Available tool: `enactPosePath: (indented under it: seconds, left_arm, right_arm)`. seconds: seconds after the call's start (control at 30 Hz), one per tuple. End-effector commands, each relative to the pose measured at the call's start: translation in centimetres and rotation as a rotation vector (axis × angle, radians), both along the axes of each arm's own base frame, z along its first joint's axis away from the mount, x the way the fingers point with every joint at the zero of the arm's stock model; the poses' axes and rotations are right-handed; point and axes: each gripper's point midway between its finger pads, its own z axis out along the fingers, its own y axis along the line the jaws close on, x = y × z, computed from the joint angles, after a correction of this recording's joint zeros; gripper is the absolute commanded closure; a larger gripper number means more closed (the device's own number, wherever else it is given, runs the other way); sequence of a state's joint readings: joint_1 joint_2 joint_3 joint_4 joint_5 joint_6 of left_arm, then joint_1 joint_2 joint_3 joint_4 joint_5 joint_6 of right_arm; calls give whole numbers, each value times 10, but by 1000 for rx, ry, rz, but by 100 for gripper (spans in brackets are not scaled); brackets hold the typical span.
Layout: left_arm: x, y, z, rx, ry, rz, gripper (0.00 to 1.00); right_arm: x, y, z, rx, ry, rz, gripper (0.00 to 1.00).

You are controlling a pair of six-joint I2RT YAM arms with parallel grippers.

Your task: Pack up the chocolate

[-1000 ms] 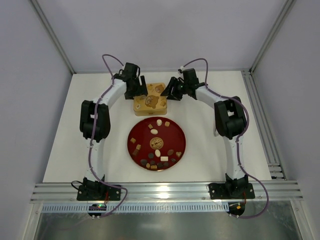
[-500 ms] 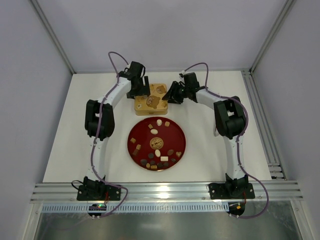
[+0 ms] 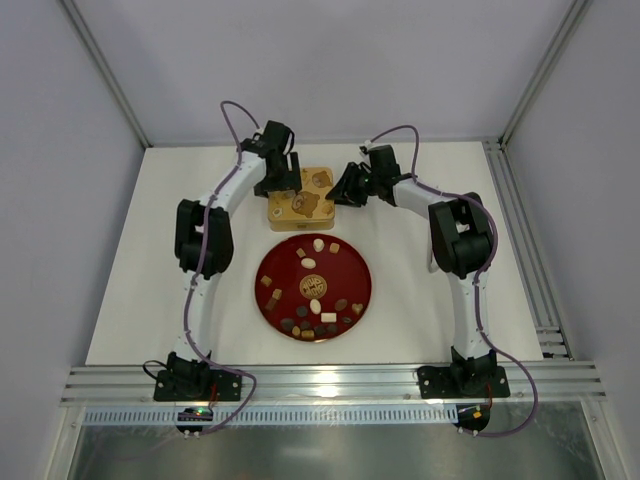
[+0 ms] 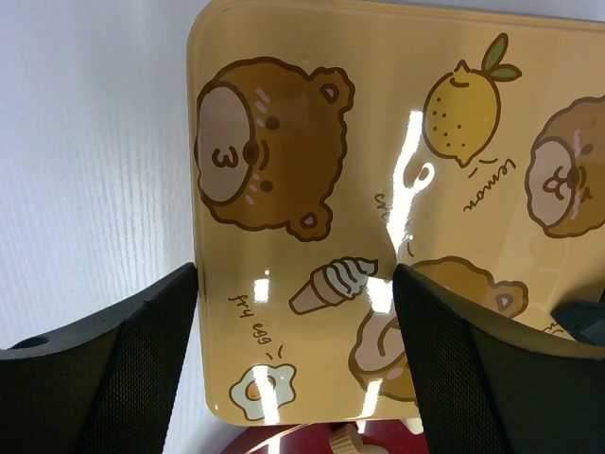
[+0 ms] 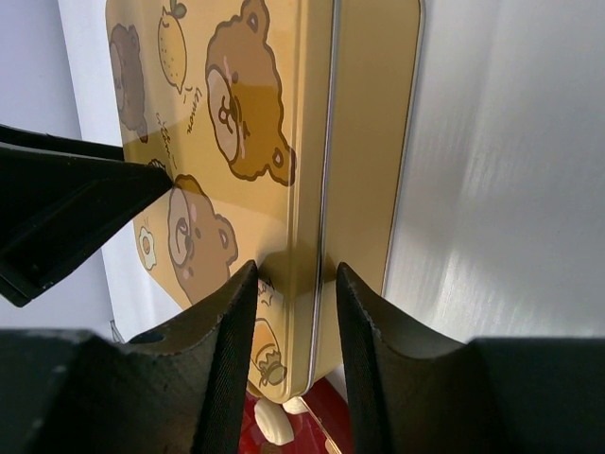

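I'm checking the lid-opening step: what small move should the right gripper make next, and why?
Probably close on the lid's side edge, then lift. The bear-print tin is shut, the right gripper straddles its side edge, the left gripper hangs open over the lid, and the chocolates lie on the red plate.

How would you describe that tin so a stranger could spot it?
On the white table, look just beyond the round red plate of chocolates. The gold tin there is the only box, its shut lid printed with cartoon bears and a lemon.
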State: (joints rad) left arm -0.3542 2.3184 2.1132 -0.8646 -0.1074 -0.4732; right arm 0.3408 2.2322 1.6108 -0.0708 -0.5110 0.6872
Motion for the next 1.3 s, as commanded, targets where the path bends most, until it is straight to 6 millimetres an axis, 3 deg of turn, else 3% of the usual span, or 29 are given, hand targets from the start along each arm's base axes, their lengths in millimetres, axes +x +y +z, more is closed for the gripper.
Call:
enactPosePath:
  seconds: [0.0,0.23,0.53,0.7,0.97,1.27]
  left_arm:
    - [-27,19,-44,98,160,38,19]
    - [-49,20,-75,31,284,74,19]
    - [-56,22,-79,-14,316,74,16]
    - [-49,25,-68,-14,286,67,13]
    - [-33,27,-40,-62,225,37,9]
    - [-10,33,8,-94,84,22,6]
  right_arm:
    - [-5,-2,5,-56,-12,14,59]
    - [-10,-9,-5,-111,25,16,57]
    - [-8,-8,2,-124,17,35,51]
    - [-5,-5,7,-121,12,53,48]
    - [6,2,37,-75,-63,73,41]
    - [18,-4,78,-22,-165,62,36]
